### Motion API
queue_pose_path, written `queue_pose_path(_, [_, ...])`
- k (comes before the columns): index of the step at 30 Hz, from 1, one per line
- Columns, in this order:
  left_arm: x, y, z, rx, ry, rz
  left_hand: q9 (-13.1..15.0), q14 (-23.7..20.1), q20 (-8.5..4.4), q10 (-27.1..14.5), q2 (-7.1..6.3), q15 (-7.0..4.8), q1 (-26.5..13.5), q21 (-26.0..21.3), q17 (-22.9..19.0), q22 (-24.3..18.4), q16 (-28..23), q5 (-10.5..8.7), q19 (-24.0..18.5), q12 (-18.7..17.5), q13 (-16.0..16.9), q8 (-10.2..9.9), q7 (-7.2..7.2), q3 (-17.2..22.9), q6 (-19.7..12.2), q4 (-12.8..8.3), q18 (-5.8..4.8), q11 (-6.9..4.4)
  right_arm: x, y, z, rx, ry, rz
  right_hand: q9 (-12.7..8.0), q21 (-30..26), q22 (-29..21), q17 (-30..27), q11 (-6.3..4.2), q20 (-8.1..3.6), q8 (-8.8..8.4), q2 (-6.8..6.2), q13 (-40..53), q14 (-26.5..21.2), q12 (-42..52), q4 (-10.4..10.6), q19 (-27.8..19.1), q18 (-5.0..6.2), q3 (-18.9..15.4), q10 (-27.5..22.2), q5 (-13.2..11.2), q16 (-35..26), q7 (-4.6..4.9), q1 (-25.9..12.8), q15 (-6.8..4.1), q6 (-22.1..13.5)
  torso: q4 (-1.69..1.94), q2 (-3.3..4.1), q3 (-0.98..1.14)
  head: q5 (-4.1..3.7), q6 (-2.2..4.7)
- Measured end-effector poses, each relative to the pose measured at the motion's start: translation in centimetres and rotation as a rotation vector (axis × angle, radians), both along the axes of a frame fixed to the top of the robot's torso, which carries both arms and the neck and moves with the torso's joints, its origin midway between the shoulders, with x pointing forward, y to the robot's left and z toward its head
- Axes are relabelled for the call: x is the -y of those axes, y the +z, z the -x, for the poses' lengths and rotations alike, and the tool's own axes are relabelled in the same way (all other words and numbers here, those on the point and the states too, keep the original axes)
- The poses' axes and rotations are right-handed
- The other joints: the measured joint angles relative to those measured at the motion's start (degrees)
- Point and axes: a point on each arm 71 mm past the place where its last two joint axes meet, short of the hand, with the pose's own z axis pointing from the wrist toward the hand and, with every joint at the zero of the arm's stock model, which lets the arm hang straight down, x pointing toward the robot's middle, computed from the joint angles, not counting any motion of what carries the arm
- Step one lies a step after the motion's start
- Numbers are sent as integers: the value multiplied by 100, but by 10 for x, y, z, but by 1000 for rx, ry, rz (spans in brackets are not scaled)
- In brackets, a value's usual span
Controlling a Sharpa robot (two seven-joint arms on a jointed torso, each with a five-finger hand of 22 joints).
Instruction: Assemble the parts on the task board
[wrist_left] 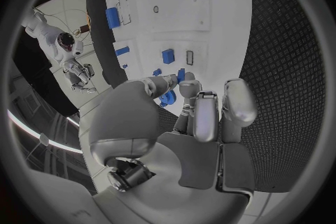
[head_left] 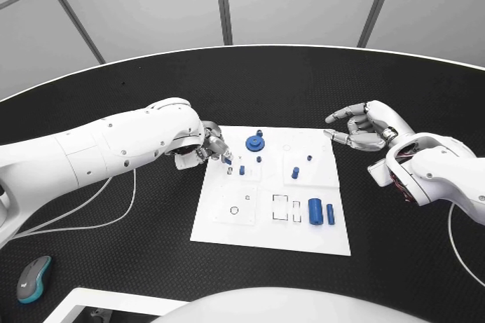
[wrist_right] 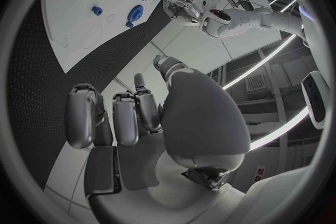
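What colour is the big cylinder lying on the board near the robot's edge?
Blue. The cylinder lies on the white board; the head view shows it best.

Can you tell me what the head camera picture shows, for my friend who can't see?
A white task board lies on a black table, with small blue parts on it. The left hand reaches over the board's far left corner; the right hand hovers beside its far right corner.

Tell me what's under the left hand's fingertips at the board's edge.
The left hand hangs over the task board's left edge beside a small blue part. Its fingers cover whatever lies directly beneath them.
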Motion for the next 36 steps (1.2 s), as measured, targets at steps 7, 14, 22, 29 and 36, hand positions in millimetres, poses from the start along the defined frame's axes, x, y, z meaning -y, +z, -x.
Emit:
queue_pose_path(7, [1, -7, 4, -11, -18, -15, 0, -3, 0, 0, 1, -3, 1, 0, 0, 0, 0, 4, 0, 0, -1, -2, 1, 1, -1, -1, 0, 0, 0, 0, 0, 0, 1, 0, 0, 0, 0, 0, 0, 0, 0, 0, 0, 0, 0, 0, 0, 0, 0, 0, 0, 0, 0, 0, 0, 0, -2, 0, 3, -10, -23])
queue_pose_path(14, [1, -13, 7, -11, -30, -30, 0, -21, 0, 1, 2, -21, 2, 0, 0, 0, 22, 24, 0, 0, -1, 23, -10, 2, 11, -2, 0, 0, 0, 0, 0, 3, 0, -1, 0, 0, 0, 0, 0, 0, 0, 0, 0, 0, 0, 0, 0, 0, 0, 0, 0, 0, 0, 0, 0, 0, 1, 1, 2, -16, -35])
queue_pose_path(22, [2, -15, 8, -12, -33, -31, 0, -21, 0, 21, 2, -20, 2, 21, 4, 5, 22, 23, 0, 0, -1, 25, -18, 3, 19, -4, 0, -20, -1, 0, 0, 5, 1, -2, -5, 0, 0, 0, 0, 0, 0, 0, 0, 0, 0, 16, 0, 0, 16, 0, 39, 0, 0, 0, 0, 0, 4, 3, -3, -20, -51])
queue_pose_path(29, [2, -16, 9, -23, -44, -34, 3, -21, 0, 21, 2, -20, 2, 21, 4, 6, 22, 23, 0, -1, -2, 24, -18, 4, 20, -5, 0, -19, -1, -1, 0, 5, 1, -2, -5, 0, 0, 0, 0, 0, 0, 0, -1, 0, 0, 16, 0, 0, 16, 0, 39, 0, 0, 0, 0, 0, 2, 3, 1, -17, -66])
queue_pose_path(36, [3, -17, 10, -39, -60, -40, 3, -21, -18, 21, 2, -20, 2, 20, 4, 20, 22, 21, 19, -1, -2, 19, -17, 8, 19, -10, 0, -19, -1, -1, 0, 5, 1, -2, -5, 0, 0, -1, 0, 0, 0, 0, 4, 0, 0, 16, 0, 0, 16, 0, 39, 0, 0, 0, 0, 0, 2, -2, 4, -15, -73])
